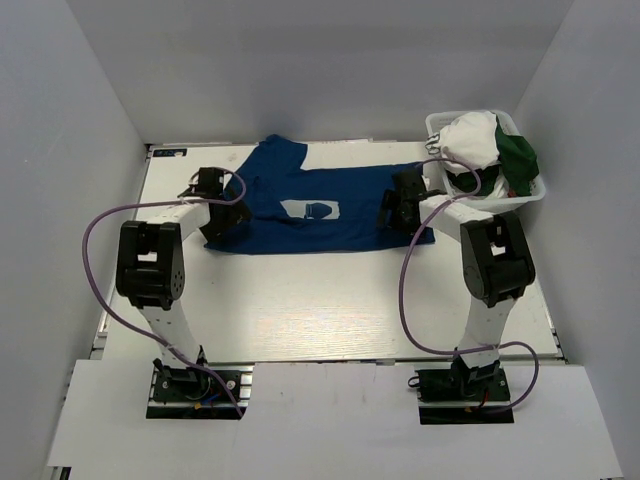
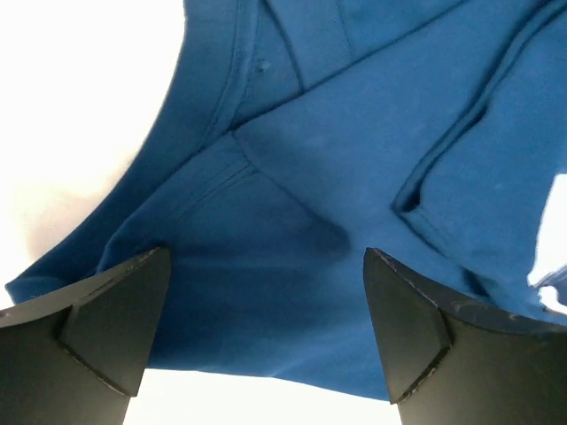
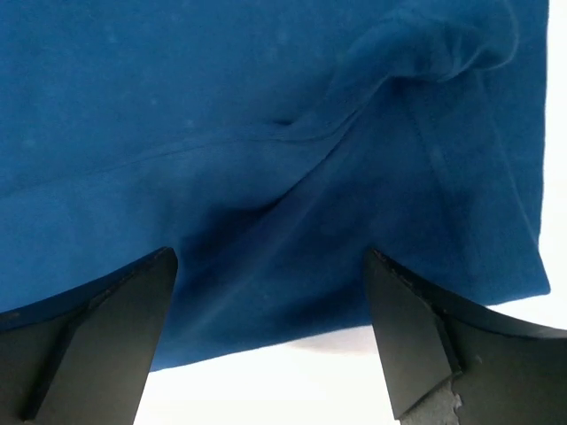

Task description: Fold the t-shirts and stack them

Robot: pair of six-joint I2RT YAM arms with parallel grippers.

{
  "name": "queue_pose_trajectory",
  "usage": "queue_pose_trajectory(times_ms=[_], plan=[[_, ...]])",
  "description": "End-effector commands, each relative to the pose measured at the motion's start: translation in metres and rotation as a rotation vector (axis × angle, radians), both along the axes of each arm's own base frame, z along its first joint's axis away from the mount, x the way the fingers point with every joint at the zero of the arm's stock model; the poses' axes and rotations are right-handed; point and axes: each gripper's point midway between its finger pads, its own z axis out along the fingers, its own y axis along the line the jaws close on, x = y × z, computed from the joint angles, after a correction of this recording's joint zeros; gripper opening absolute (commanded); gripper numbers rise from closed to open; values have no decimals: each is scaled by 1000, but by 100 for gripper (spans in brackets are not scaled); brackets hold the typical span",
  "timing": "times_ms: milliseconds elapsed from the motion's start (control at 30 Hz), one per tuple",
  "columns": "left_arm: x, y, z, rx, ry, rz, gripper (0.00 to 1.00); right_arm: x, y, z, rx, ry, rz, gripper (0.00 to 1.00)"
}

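White table (image 1: 300,310), plain top: one royal blue t-shirt (image 1: 300,190) spread at far centre; one white mesh basket (image 1: 505,202) at far right corner.

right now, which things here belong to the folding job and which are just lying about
Job: blue t-shirt, spread flat; white t-shirt and green t-shirt, bunched in the basket.
Just there: the basket itself; the table.
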Motion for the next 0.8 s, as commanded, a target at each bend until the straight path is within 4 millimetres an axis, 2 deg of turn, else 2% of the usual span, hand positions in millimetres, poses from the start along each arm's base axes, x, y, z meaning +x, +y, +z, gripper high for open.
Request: queue_pose_trajectory(times_ms=[0, 67, 100, 133, 167, 200, 233, 267, 300, 333, 367, 400, 433, 467, 533, 567, 600, 667, 733, 767], plan=[[-22, 10, -19, 0, 65, 39, 99, -4, -1, -12, 47, 17, 7, 90], [-44, 21, -31, 26, 116, 75, 99, -24, -8, -22, 39, 40, 0, 90], [-52, 26, -29, 21, 123, 96, 99, -26, -7, -12, 56, 15, 3, 90], [-71, 29, -39, 35, 162, 102, 99, -41, -9, -19, 72, 44, 1, 90], [-81, 32, -34, 31, 162, 119, 99, -53, -12, -6, 81, 26, 2, 90], [-93, 34, -43, 42, 194, 122, 99, -69, -18, -14, 64, 56, -9, 90], [-115, 34, -46, 39, 219, 134, 99, -77, -24, -13, 50, 59, -47, 90], [-125, 34, -46, 39, 224, 135, 99, -84, -30, 2, 41, 26, -60, 90], [-137, 32, -47, 24, 231, 143, 99, -113, -37, -17, 23, 89, -65, 90], [-160, 29, -48, 3, 239, 144, 99, -123, -40, -19, 24, 107, -77, 90], [-169, 27, -47, -11, 237, 138, 99, -129, -38, -9, 47, 83, -77, 90], [-188, 25, -50, -17, 264, 135, 99, -153, -44, -24, 34, 142, -79, 90], [-201, 27, -47, -11, 284, 161, 99, -163, -44, -20, 36, 148, -72, 90], [-201, 26, -31, -14, 226, 169, 99, -179, -45, -28, 28, 178, -48, 90], [-215, 25, -18, -16, 210, 184, 99, -193, -42, -22, 40, 151, -18, 90], [-214, 25, -8, -26, 173, 193, 99, -200, -40, -22, 37, 145, 17, 90], [-204, 21, 17, -58, 65, 182, 99, -196, -37, -8, 58, 87, 37, 90], [-193, 15, 45, -94, -44, 145, 99, -193, -29, 5, 69, 41, 98, 90], [-178, 6, 77, -149, -183, 111, 99, -176, -17, 34, 112, -79, 142, 90], [-170, 4, 88, -161, -230, 103, 99, -173, -10, 43, 148, -104, 163, 90]])
